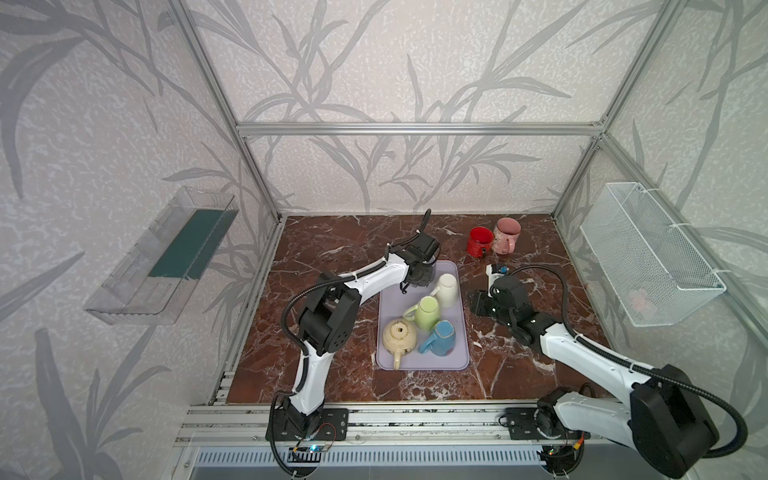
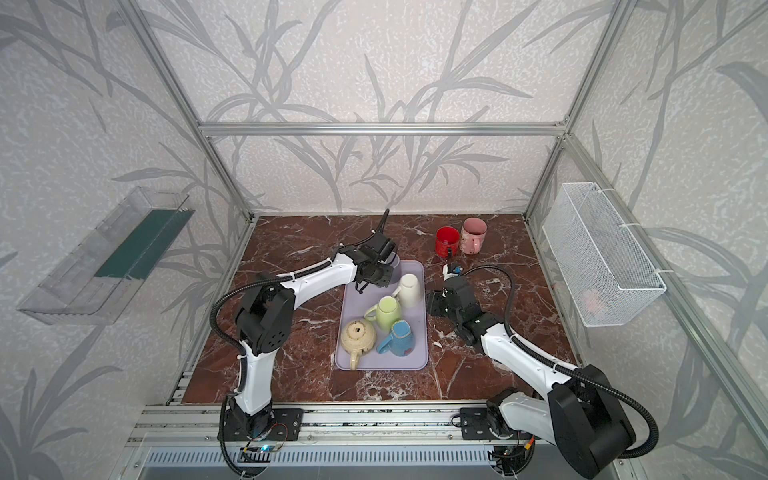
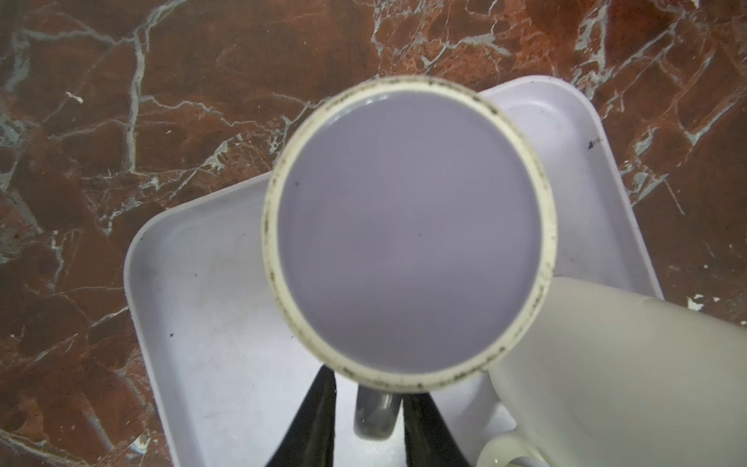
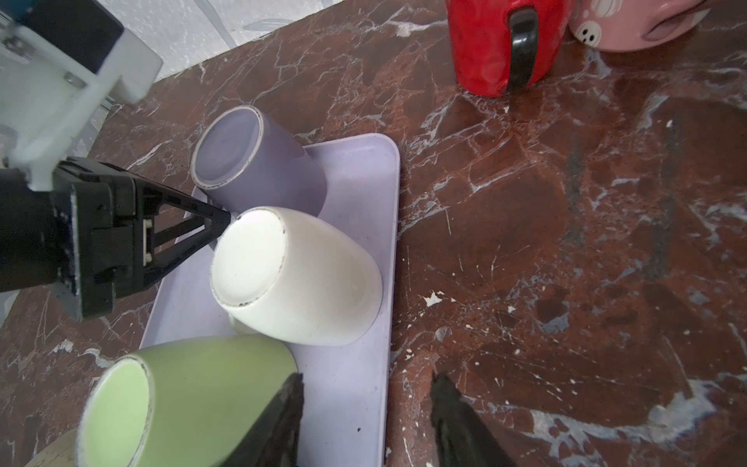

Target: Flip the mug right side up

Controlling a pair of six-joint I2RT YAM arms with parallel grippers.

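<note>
Inverted lavender mug [image 3: 408,226] at left pincer [image 3: 372,390]; handle [image 3: 374,412] bracketed.
Mug stands base-up on the tray [image 3: 194,283], directly ahead of the left pincer, handle between its fingers; actual pinch cannot be confirmed. Right pincer [image 4: 368,380] spread, empty.

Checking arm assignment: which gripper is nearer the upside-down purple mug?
Left. The left gripper straddles the handle of the purple mug; the right gripper hangs beside the tray, past the white mug.

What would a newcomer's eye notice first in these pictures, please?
The lavender tray at mid-table, crowded with upturned mugs and a cream teapot. At its far corner the left gripper straddles the handle of the lavender mug. A red mug and a pink mug stand upright far right.
</note>
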